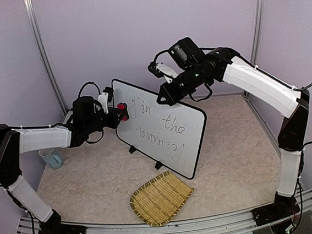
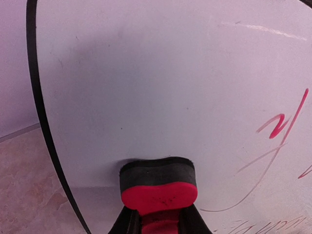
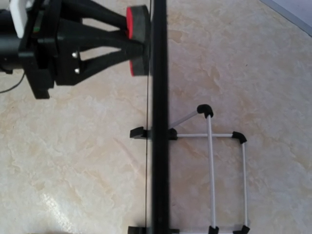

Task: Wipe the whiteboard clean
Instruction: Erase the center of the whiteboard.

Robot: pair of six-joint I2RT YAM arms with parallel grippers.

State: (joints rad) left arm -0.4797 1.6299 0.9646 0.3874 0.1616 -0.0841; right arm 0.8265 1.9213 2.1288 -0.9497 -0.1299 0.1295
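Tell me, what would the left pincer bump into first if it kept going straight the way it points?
The whiteboard. The left pincer grips a red-and-black eraser, and from the side its pad looks pressed flat against the board, so there seems no gap left to cross.

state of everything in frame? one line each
board: upright, writing not yet erased
eraser: held, felt pressed to board's left part
left hand: shut on eraser
right hand: shut, at board's top edge; grip on it unclear
mat: lying flat, empty
cup: upright, far left; contents unclear
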